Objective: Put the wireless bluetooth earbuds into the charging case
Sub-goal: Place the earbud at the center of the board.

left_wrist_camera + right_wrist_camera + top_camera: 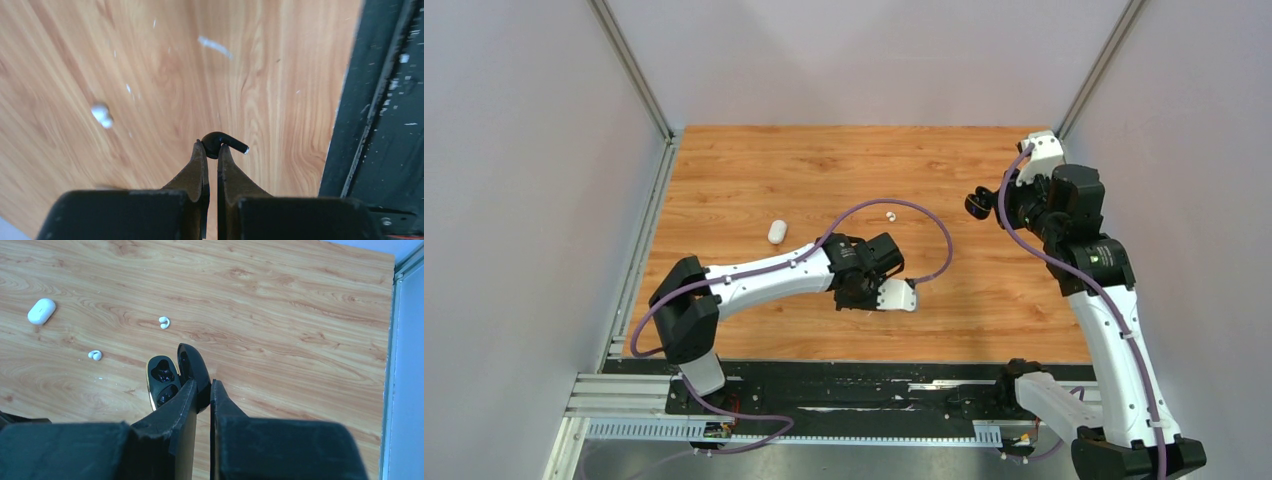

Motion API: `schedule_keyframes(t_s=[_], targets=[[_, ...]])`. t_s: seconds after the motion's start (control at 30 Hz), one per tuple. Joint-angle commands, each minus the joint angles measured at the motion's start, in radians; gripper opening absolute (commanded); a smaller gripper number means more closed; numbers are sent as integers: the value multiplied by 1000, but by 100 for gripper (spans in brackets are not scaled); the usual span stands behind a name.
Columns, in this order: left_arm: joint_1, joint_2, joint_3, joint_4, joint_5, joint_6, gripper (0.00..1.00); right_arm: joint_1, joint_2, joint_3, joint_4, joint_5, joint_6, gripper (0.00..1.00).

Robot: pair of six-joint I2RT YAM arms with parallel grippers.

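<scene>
My left gripper [211, 147] is shut on a glossy black earbud [222, 142], pinching its head with the stem sticking out right, a little above the wood. In the top view it [864, 285] hangs over the table's near middle. My right gripper [202, 384] is shut on the lid of an open black charging case [165, 382], held above the table at the right [977, 203]. Its two wells face up, dark and glossy; I cannot tell if one is filled. Two white earbuds [164, 322] [94, 355] lie on the wood.
A shut white case [776, 231] lies left of centre, also in the right wrist view [41, 310]. One white earbud [890, 214] shows in the top view. A purple cable loops over the table's middle. The black base rail [385, 100] runs along the near edge.
</scene>
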Motion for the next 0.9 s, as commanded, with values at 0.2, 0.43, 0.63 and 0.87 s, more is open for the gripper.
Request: schedule_keyframes(t_s=[0.2,0.43,0.63,0.87], targets=[[86,210,137,-123,-345,-427,0,-4,-9,-60,11,-6,-22,0],[135,318,172,-104,-389,-500,1,-4,-19,-96,11,-9,-12,0],[152,399,170,-99,-294,-497,15,-4,-28,-107,11,-3,-9,0],[182,372,185,-64,-228,-514,42,-5,-24,-85,-12,8,-19,0]])
